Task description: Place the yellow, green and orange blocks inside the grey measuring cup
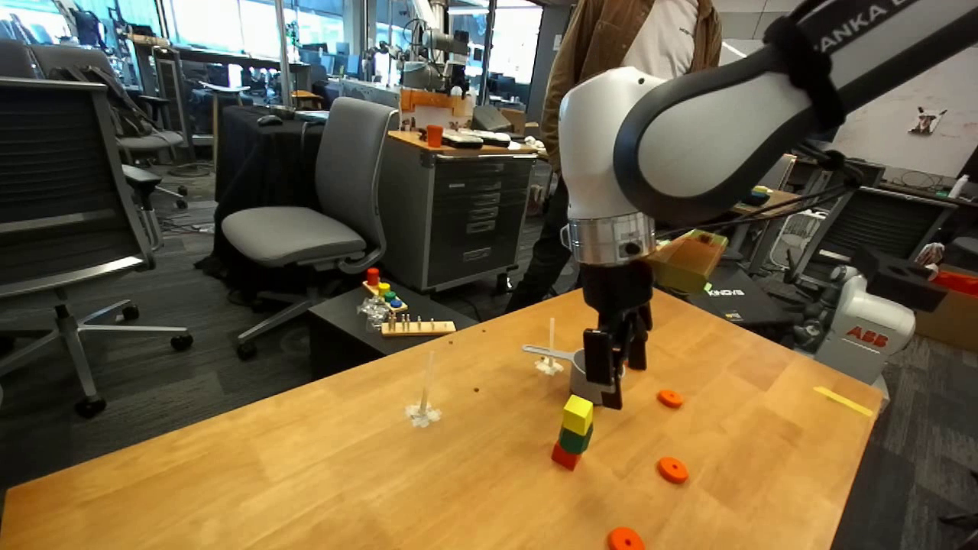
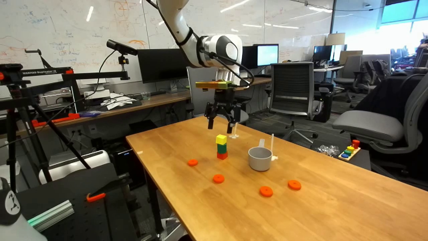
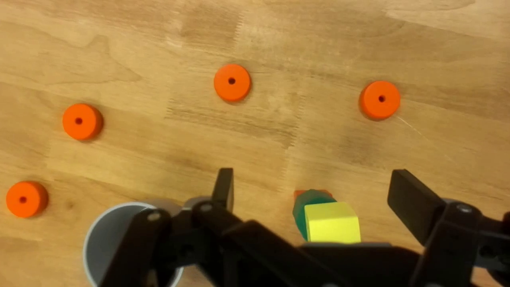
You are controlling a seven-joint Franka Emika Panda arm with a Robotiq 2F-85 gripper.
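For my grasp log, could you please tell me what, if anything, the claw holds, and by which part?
Nothing is held: the claw is open, and the yellow block rests on the green block.

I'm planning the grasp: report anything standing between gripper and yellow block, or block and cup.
Nothing visible. The open gripper hangs higher than the uncovered yellow block, and the orange discs lie off the block's line to the grey measuring cup.
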